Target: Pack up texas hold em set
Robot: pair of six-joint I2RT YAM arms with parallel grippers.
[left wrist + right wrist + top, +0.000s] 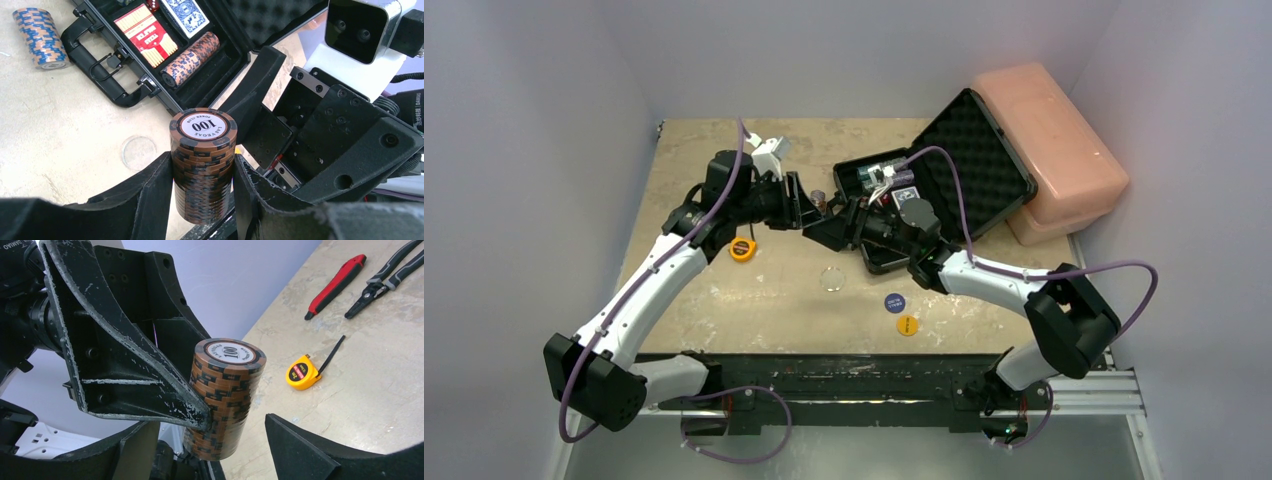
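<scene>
Among the chip stacks: a brown stack point(190, 59) inside the briefcase point(969, 150), a blue stack point(40, 36) beside its handle, a raised stack point(202, 165) in front of it. Inside it are two decks, a red deck point(145, 34) and a blue deck point(185, 12), and one die point(152, 5). In front of it are three buttons: blue button point(894, 302), yellow button point(907, 325), clear button point(832, 279). One tape measure point(302, 372); two hand tools, red-handled tool point(335, 287) and pliers point(382, 282).

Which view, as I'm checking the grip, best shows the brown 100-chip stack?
Left wrist: the brown chip stack sits centred, clamped between both left fingers. Right wrist shows it partly behind a left finger; top external shows only a speck between the arms.
</scene>
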